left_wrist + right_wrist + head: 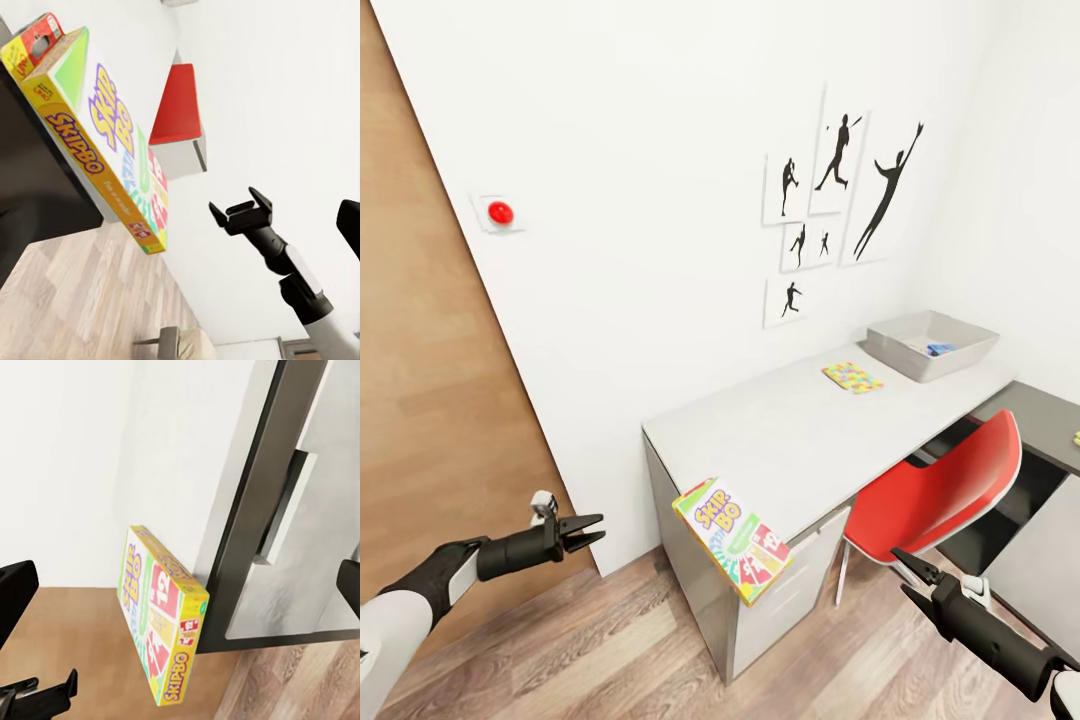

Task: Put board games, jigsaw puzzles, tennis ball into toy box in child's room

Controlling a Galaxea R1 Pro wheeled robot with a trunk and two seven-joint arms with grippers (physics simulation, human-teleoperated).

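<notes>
The SKIP-BO box (732, 541) sits at the near front corner of the table (800, 430), lying flat, with only its near end overhanging the edge. In the right wrist view the box (160, 611) lies flat on top of the table at its corner. Its long axis runs level along the table top, toward the space between your two grippers.

The box lies ahead of both tools and below them. From the left gripper (582, 530) it is off to the inner side and slightly lower; from the right gripper (913, 575) it is off to the inner side and slightly lower. The left gripper appears marginally nearer, but the difference is small.

Both grippers are empty. The left gripper's jaws stand apart; the right gripper's jaws also stand apart, as the left wrist view confirms (241, 212).

Beyond the box, a jigsaw puzzle (852, 377) lies flat further along the table, and the toy box (932, 345) stands at the far end, well apart from either tool. A red chair (940, 495) is tucked under the table between the right gripper and the toy box.
</notes>
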